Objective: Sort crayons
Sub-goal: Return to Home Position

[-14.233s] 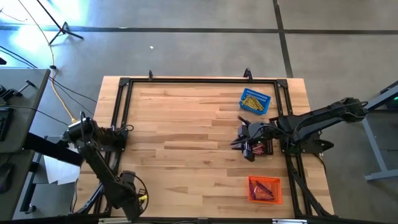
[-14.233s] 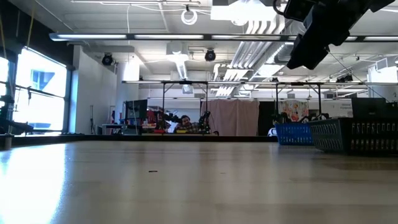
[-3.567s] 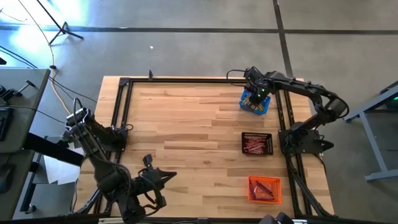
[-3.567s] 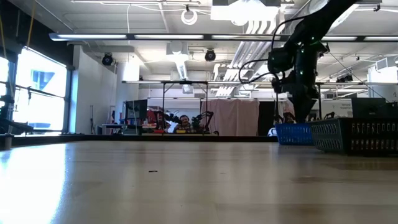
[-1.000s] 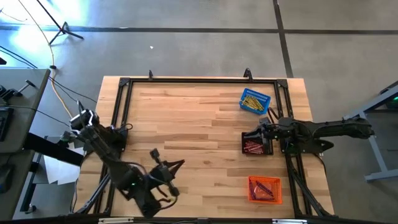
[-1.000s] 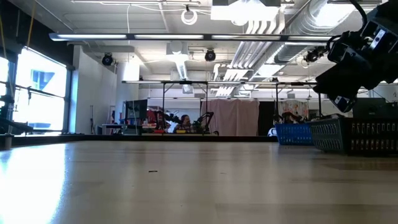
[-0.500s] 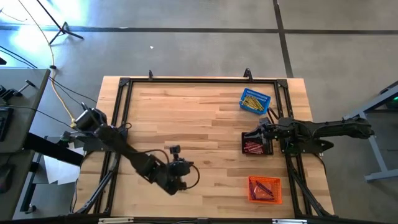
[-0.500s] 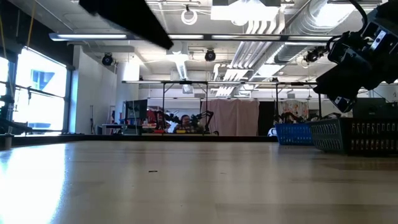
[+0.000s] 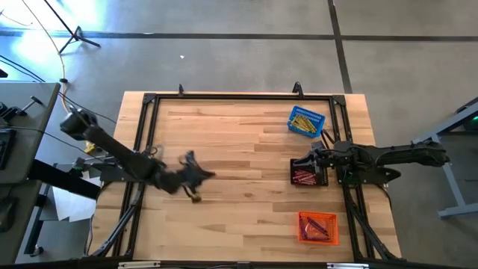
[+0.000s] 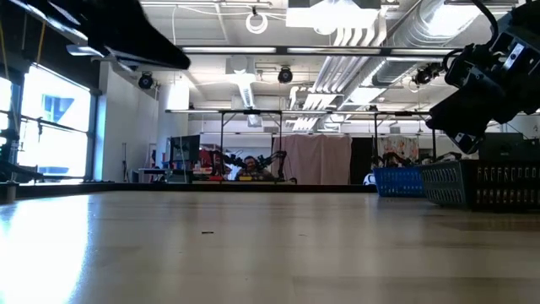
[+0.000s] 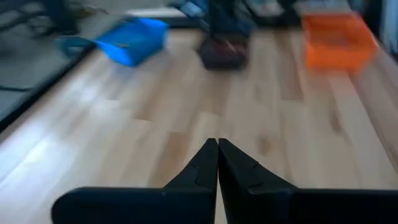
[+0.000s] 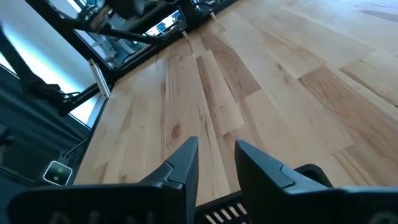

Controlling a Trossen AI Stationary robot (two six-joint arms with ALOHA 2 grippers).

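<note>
**A:** What has changed?

**B:** The left claw has swung within 1 second from the worktop front edge toward its left edge. Its fingers are pressed together and hold nothing. The right claw stays by the black basket, fingers apart, also bare.

**A:** And the crayons?

**B:** In 3 baskets along the right edge: yellow in the blue basket, red in the black, more in the orange basket. Sorting looks finished.

**A:** Which view shows that?

**B:** Only the high view shows the contents. The low view gives walls, and the wrist views settle the fingers.
</note>
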